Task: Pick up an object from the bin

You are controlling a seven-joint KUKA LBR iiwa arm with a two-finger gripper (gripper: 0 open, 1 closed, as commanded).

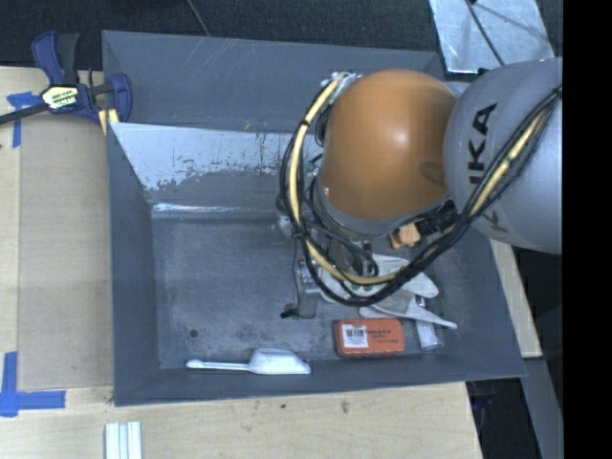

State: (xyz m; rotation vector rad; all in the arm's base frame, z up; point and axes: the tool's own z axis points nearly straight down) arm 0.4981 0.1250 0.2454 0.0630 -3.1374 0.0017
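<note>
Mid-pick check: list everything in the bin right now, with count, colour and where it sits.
Bin: one, grey metal, holds everything below.
Spoon-like scoop: one, white, flat on the floor along the view's lower wall, left of centre.
Flat packet: one, orange-red with a white barcode label, right of the scoop.
Plastic pieces: small heap, white, count unclear, partly under the arm, just above the packet.
Gripper: one, dark, low over bare floor mid-bin, left of the packet.
Wrist cover: one, orange, ringed by yellow and black cables.
Arm: one, grey, from the right.
</note>
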